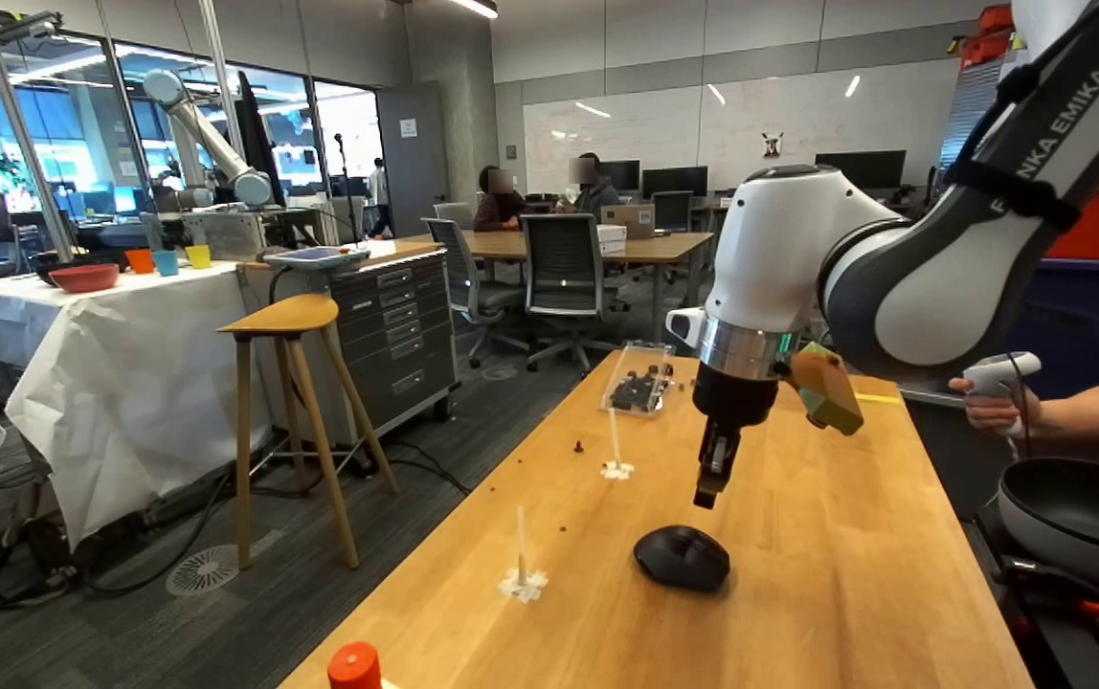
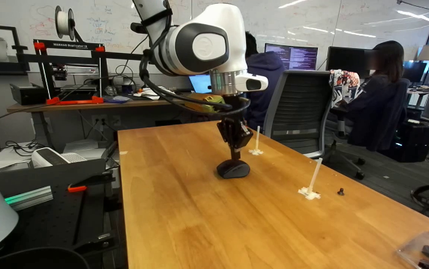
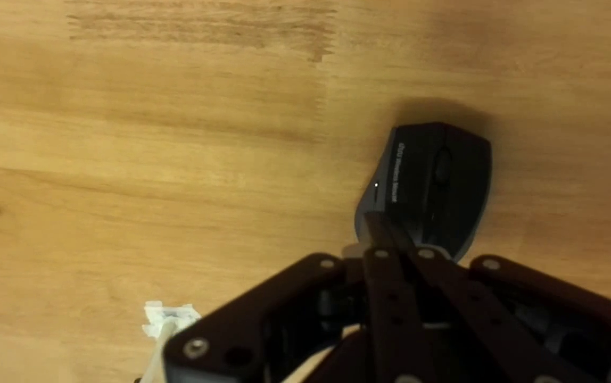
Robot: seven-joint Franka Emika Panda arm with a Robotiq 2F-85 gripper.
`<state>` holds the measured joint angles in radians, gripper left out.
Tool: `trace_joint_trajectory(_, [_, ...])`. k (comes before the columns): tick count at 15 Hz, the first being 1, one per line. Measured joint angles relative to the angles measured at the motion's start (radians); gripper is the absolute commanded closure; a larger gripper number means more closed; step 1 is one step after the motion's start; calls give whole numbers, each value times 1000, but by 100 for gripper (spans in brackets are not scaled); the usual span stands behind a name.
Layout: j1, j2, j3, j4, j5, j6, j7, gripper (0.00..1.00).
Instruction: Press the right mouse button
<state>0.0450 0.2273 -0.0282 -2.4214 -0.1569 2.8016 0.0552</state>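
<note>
Hovering above black mouse (image 1: 683,558) | pincer (image 1: 706,497): tips together | clear of mouse

Black right mouse button (image 3: 467,173), face-up

Arm (image 1: 952,287): "EMIKA"; printer (image 2: 78,70): "WANHAO Duplicator"; mouse (image 3: 422,181): perhaps "Wireless Mouse".

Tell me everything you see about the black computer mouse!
The rounded black computer mouse looks like matte plastic, with a grey side panel, white lettering on its black left button, a dark scroll wheel and a black right button. It sits upright on the light-brown wooden table, apparently touching nothing else. The shut black pincer hangs above with a gap, hiding part of it in the wrist view.
</note>
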Motion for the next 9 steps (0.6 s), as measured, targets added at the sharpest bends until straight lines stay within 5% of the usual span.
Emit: trace_joint_trajectory(9, [-64, -165, -2, 17, 126, -207, -101, 100])
